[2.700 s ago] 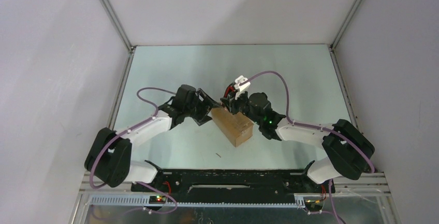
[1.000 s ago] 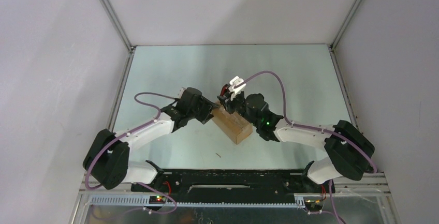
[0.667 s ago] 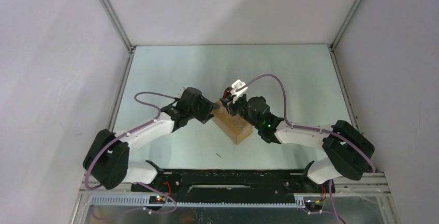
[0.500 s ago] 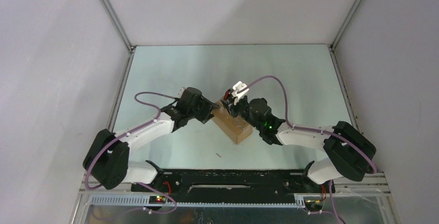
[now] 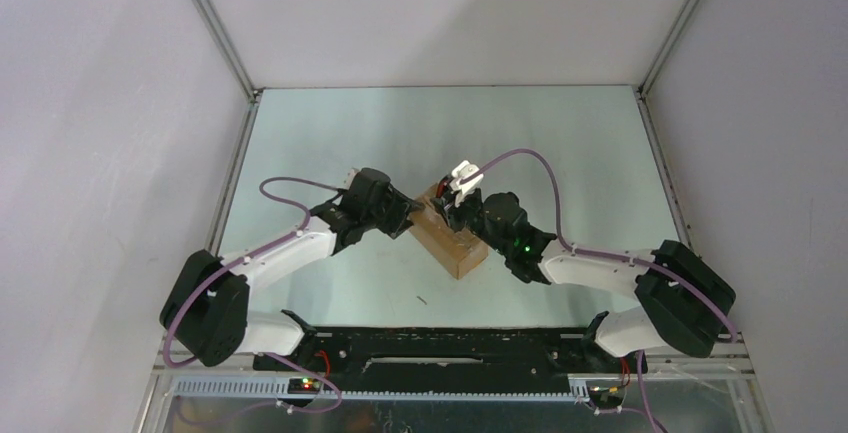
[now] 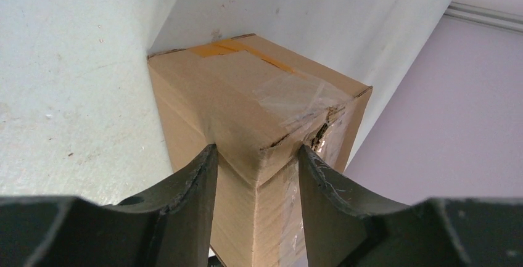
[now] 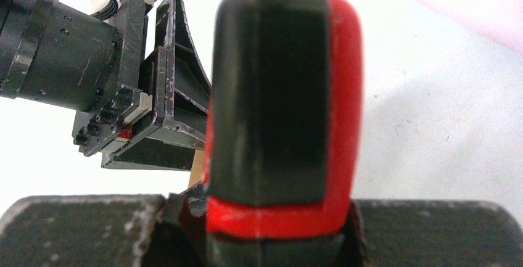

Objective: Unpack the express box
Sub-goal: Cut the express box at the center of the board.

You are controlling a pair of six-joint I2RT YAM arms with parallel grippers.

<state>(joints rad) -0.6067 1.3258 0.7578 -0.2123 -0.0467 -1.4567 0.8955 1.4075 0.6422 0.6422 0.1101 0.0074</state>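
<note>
Listing first the express box [image 5: 449, 240]: a small rectangular carton of matte brown cardboard, lying diagonally on the middle of the surface [image 5: 340, 138] between the two arms. In the left wrist view the express box [image 6: 247, 103] shows wrinkled glossy clear tape across its top, an orange-yellow strip along one seam, and a ragged tear in the board at the upper corner nearest the camera. Left gripper [image 5: 405, 221]: dark scuffed plastic fingers, tapered and slightly curved, set astride that near vertical edge of the carton, one finger [image 6: 200, 177] against each adjoining face, pinching the corner between them. Right gripper [image 5: 456, 216]: poised over the far end of the box and clamped on a utility knife [image 7: 277, 125], a rounded body of glossy red plastic with a matte black front panel, upright in the right wrist view and filling the middle of it, so the box beneath is almost wholly hidden; the blade cannot be seen. Behind the knife in that view stands the black angular housing of the left gripper [image 7: 157, 106]. Surface: pale grey-green sheet with a dull metallic sheen and small specks. Surround: plain pale lilac walls [image 5: 100, 103]; purple cables [image 5: 285, 188] loop above each arm.
</note>
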